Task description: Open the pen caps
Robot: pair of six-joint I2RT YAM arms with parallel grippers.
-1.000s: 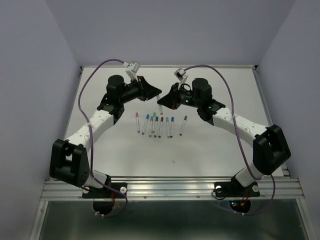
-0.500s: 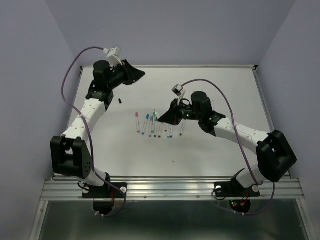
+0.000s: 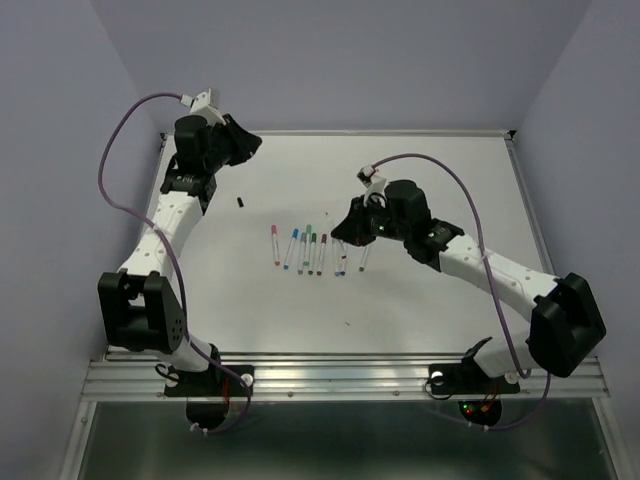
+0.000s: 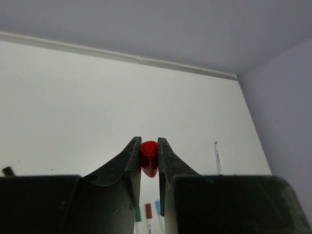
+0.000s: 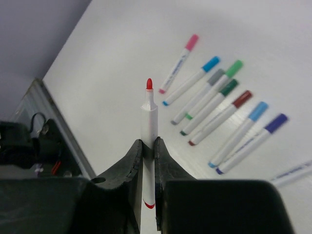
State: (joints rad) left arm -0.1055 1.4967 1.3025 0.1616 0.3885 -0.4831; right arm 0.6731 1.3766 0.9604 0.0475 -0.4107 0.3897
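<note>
My left gripper (image 3: 252, 144) is raised over the far left corner of the table, shut on a red pen cap (image 4: 148, 155) that sits upright between its fingertips (image 4: 148, 146). My right gripper (image 3: 338, 234) hangs just right of the row of pens (image 3: 308, 250), shut on the white barrel of an uncapped red pen (image 5: 149, 119), red tip pointing away from the wrist. The row below it still wears pen caps: pink (image 5: 191, 42), blue (image 5: 210, 64), green (image 5: 234, 68), brown (image 5: 242, 98), purple (image 5: 275, 123).
A small black cap (image 3: 240, 203) lies loose on the white table (image 3: 440, 180) left of the row. One more pen (image 3: 363, 257) lies at the right end of the row. Lilac walls enclose the table; a metal rail (image 3: 340, 375) runs along the near edge.
The left arm has swung from the table's middle back to the far left corner with the red cap. The right gripper has carried the red pen down and nearer, beside the row.
</note>
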